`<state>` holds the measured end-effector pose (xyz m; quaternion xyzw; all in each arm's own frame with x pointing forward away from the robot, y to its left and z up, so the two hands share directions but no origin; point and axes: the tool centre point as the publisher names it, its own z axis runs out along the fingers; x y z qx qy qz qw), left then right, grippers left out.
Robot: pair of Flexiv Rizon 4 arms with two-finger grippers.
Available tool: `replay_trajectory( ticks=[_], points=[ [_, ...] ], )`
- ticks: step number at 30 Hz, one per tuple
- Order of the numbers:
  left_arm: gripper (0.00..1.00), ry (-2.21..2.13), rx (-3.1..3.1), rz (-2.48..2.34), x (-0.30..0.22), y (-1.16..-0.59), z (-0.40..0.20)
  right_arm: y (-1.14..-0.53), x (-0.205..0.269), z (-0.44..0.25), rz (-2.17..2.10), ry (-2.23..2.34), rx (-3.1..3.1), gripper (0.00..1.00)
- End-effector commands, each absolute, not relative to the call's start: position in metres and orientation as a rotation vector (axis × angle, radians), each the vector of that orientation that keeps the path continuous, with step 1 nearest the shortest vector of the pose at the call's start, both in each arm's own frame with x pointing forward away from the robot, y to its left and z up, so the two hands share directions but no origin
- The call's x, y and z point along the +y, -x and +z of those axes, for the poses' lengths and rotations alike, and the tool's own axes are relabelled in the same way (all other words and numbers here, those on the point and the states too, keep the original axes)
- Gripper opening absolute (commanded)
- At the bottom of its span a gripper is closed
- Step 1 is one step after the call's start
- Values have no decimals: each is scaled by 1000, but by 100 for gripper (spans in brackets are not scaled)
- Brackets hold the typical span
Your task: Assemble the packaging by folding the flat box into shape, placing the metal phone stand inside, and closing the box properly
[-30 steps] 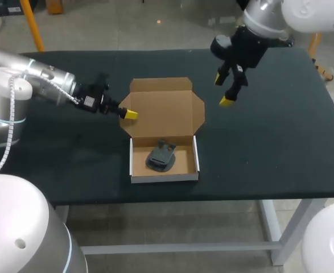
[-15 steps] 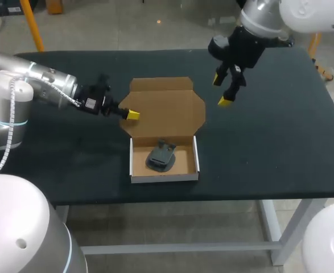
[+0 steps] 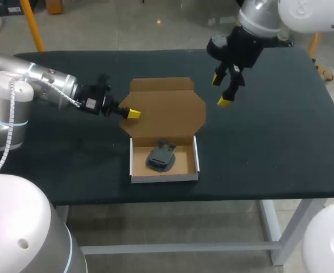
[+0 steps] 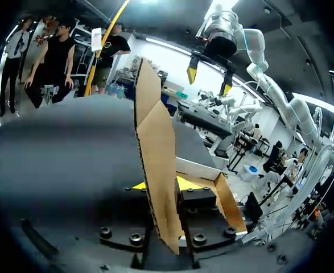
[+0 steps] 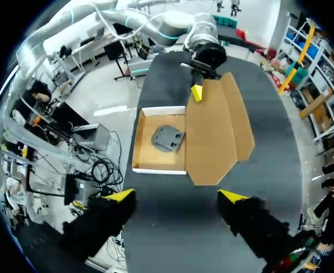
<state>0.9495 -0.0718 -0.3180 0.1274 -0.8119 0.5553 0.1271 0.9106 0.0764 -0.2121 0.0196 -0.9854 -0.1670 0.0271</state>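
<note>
Since 1 second ago, the right gripper has shifted slightly toward the table's middle. The left gripper has edged a little inward along the lid. Box and stand positions are unchanged.

Findings at present:

1. The box sits near the front edge of the table, assembled into a tray with 4 upright walls. Its lid is open and laid back toward the far side.
2. The phone stand, dark metal, lies inside the tray, near its middle. The right wrist view confirms this.
3. The left gripper holds the lid at its left edge. In the left wrist view, the cardboard runs edge-on between the 2 yellow tips, which press it from both sides. The right wrist view shows 1 tip on the lid's upper face.
4. The right gripper hangs above the table just beyond the lid's right corner, touching nothing. Its fingers are spread wide and hold nothing, as its own view also shows.
</note>
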Motion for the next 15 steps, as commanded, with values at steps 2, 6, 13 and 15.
replay_trajectory(
  ticks=[2,6,13,15],
  points=[
    [20,-365,-2359,1632,-72,-948,-318,-911,78,-210,-502,-64,-3040,100],
    [15,-358,-2356,1644,-73,-948,-316,-910,79,-209,-499,-65,-3041,100],
    [0,-329,-2363,1659,-74,-946,-316,-910,79,-209,-494,-70,-3041,100],
    [0,-311,-2370,1667,-74,-945,-316,-910,80,-208,-493,-71,-3041,100]
  ],
)
